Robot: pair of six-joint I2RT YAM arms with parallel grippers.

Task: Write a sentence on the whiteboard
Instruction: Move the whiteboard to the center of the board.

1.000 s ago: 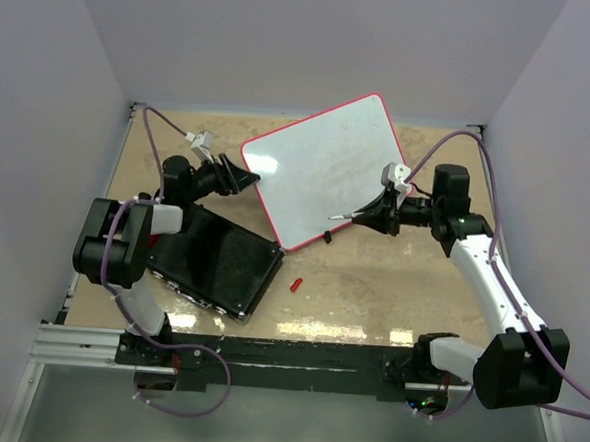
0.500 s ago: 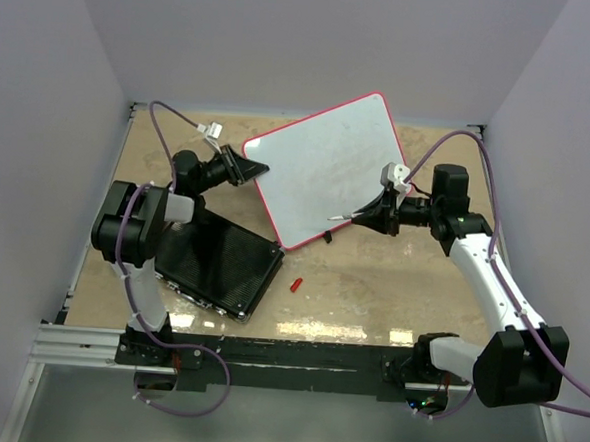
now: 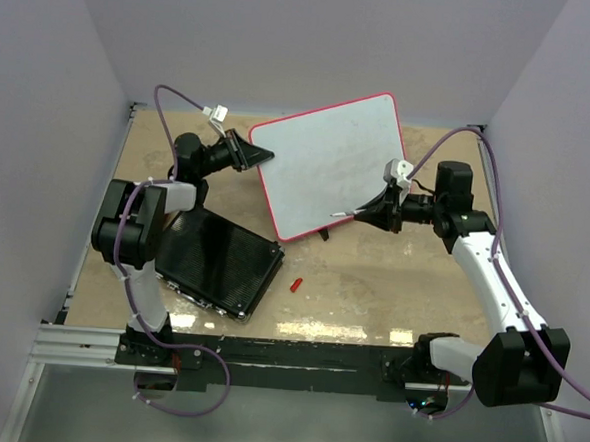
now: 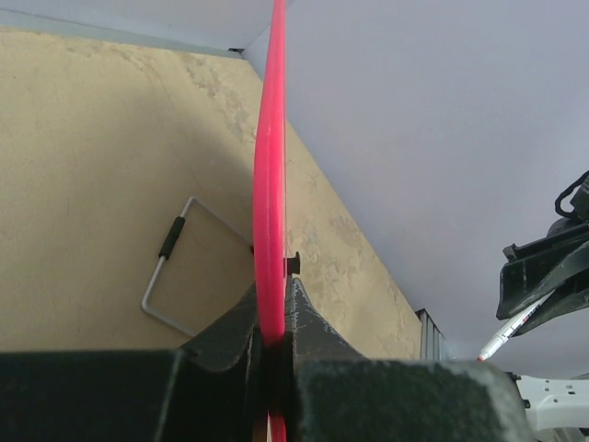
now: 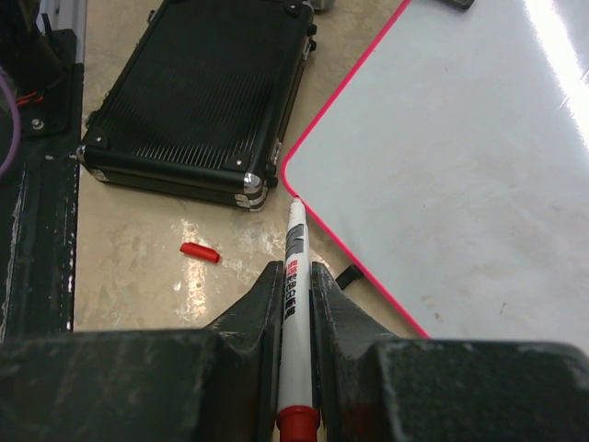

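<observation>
The whiteboard, white with a thin red rim, lies slanted at the back middle of the table. Its face shows blank white; the sentence is not in view. My left gripper is shut on the board's left corner, and in the left wrist view the red rim runs edge-on between the closed jaws of the left gripper. My right gripper is shut on a white marker, whose tip hangs just over the board's near corner. From above, the marker points left from the right gripper.
A black ribbed case lies at the front left, close to the board's near corner. A small red cap rests on the table in front of the board. A bent wire stand is fixed to the board's back.
My left gripper has moved right and back, shut on the board's left corner and swung the board toward the back wall. The right arm with the marker has barely moved.
</observation>
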